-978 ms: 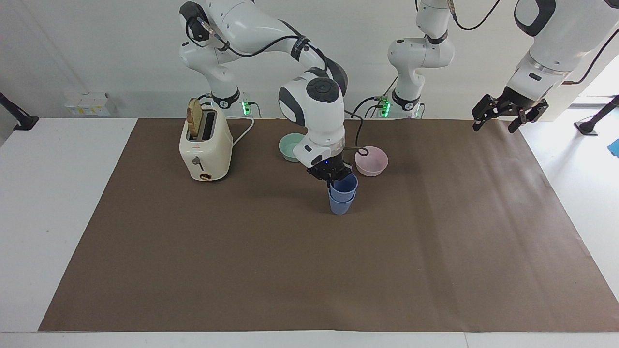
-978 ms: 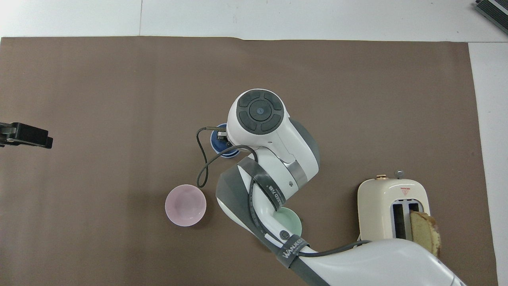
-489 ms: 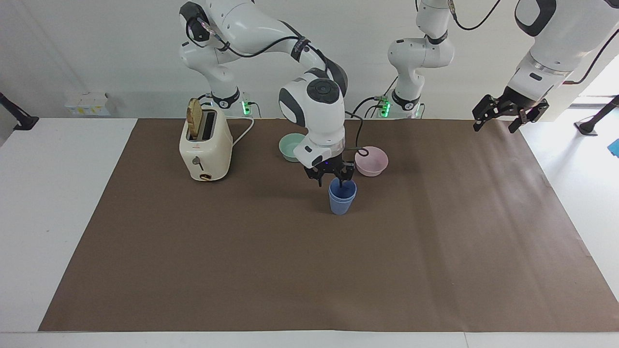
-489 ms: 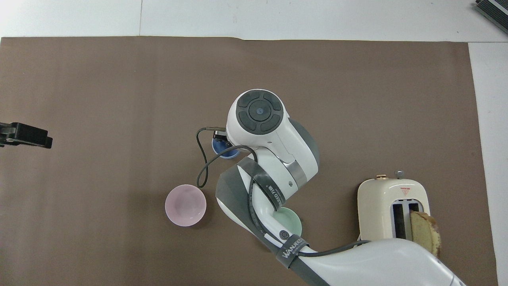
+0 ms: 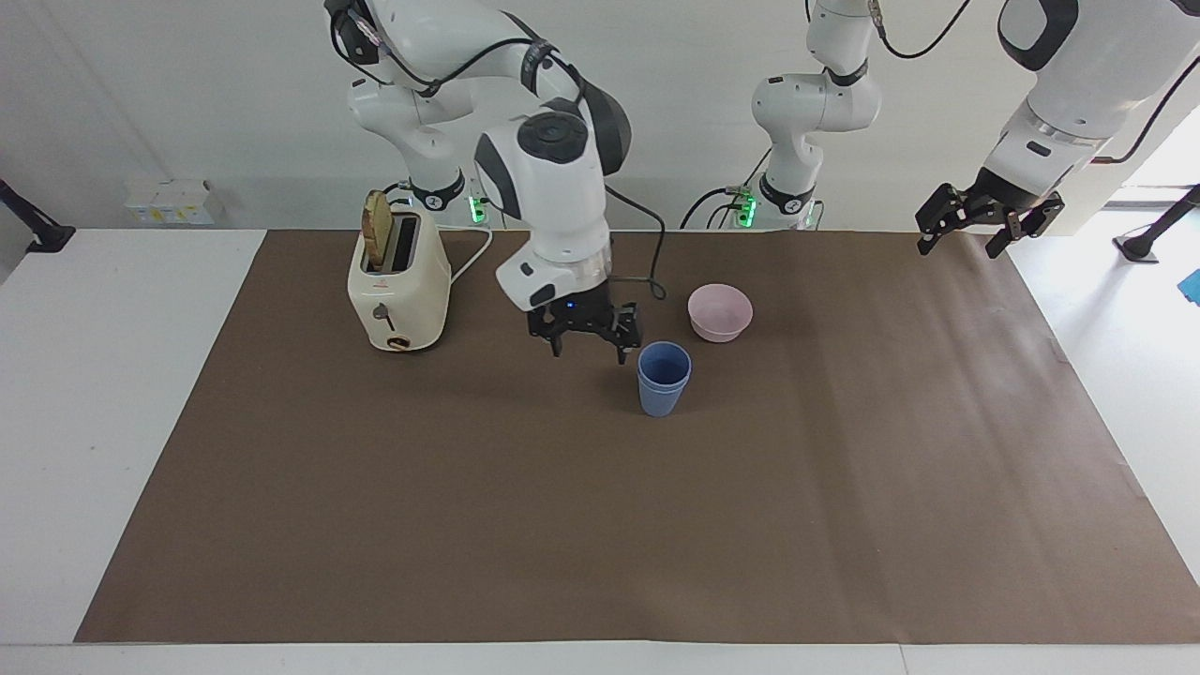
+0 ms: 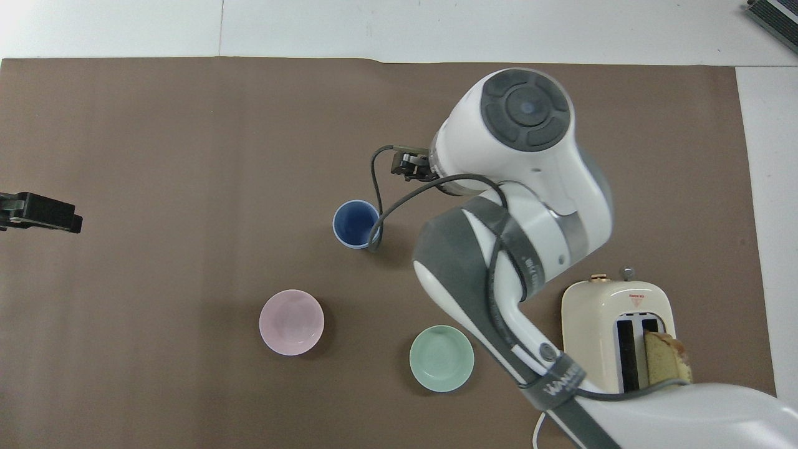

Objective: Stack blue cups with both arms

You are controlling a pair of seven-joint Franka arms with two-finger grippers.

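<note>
The two blue cups (image 5: pixel 664 378) stand nested, one inside the other, upright on the brown mat (image 5: pixel 600 525) near its middle; they also show in the overhead view (image 6: pixel 355 223). My right gripper (image 5: pixel 587 343) is open and empty. It hangs well above the mat beside the stack, toward the right arm's end, clear of the cups. In the overhead view the wrist hides most of it. My left gripper (image 5: pixel 966 234) is open and empty, and waits raised over the mat's edge at the left arm's end (image 6: pixel 37 213).
A pink bowl (image 5: pixel 720 312) sits beside the cups, nearer to the robots. A teal-green bowl (image 6: pixel 441 358) is also nearer to the robots, hidden by the right arm in the facing view. A cream toaster (image 5: pixel 398 281) holding a bread slice stands toward the right arm's end.
My right gripper let go of the upper cup, which dropped fully into the lower one. The gripper then rose and moved off the stack toward the right arm's end. The left arm stayed still.
</note>
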